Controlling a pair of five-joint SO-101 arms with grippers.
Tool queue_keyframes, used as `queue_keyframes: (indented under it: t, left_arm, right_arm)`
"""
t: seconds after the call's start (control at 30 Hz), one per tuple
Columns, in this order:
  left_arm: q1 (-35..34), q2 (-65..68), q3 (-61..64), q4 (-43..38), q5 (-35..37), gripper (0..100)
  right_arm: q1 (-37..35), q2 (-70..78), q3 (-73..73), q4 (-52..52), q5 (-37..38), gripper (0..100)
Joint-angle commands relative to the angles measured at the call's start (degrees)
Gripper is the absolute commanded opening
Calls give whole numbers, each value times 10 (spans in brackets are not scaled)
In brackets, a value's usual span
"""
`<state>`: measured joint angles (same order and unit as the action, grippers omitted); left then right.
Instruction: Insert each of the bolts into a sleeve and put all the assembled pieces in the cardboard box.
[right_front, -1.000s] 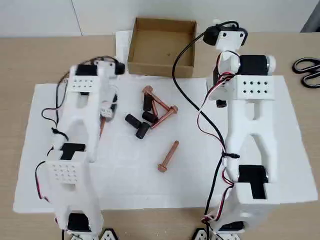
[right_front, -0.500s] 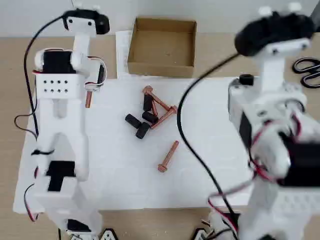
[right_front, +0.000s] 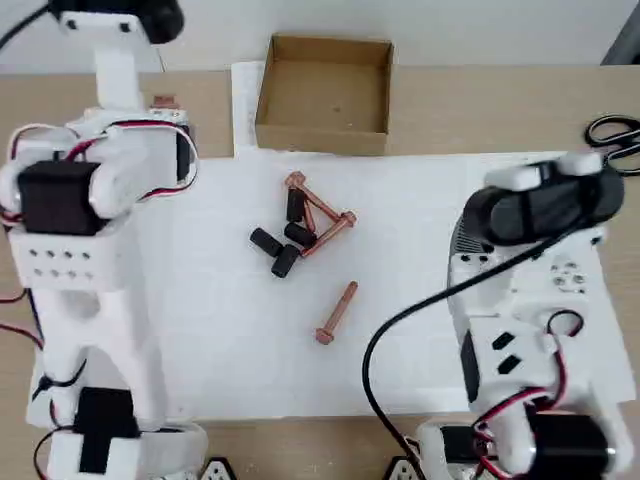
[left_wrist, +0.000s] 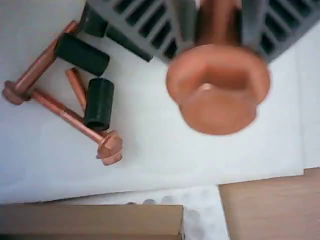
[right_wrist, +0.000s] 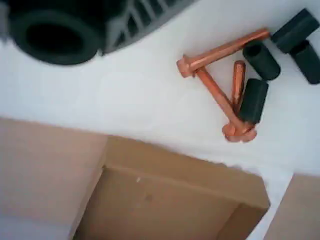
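Bolt (left_wrist: 218, 87) of smooth copper, round-flanged, clamped in ribbed left tool (left_wrist: 216, 22).

The bolt (left_wrist: 217, 87) in the left gripper (left_wrist: 217, 20) is copper-coloured metal, with a smooth flanged head and a soft sheen. The loose bolts (right_front: 337, 311) have the same dull metallic lustre. The gripper's fingers (left_wrist: 135, 25) are matt grey plastic, moulded as a ribbed lattice. The sleeve (right_wrist: 52, 35) in the right gripper (right_wrist: 75, 25) is matt black, plastic or rubber, like the loose sleeves (right_front: 285, 260). The cardboard box (right_front: 320, 138) is plain brown matt board. The white sheet (right_front: 230, 330) looks matt and faintly grainy, paper or foam. The table (right_front: 480, 110) is smooth with a pale wood look. The left arm (right_front: 85, 300) is matt white plastic.
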<state>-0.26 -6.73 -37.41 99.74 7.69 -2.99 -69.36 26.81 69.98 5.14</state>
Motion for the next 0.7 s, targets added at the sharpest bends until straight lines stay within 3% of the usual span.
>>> queue_keyframes:
  t: [0.0, 0.13, 0.3, 0.57, 0.67]
  left_arm:
    - [4, -35, -17, 6, 57, 6]
    - [4, -36, -17, 6, 76, 6]
    - [12, -37, -17, 6, 72, 6]
    - [175, -38, -21, 4, 80, 6]
    - [204, -38, -22, -7, 113, 6]
  right_arm:
    - [-32, -84, 167, -177, 1, 4]
    - [-125, -178, 330, -296, 2, 4]
    - [-192, -288, 477, -342, 2, 4]
    - [-235, -341, 592, -393, -4, 4]
    - [-234, -345, 609, -413, -67, 4]
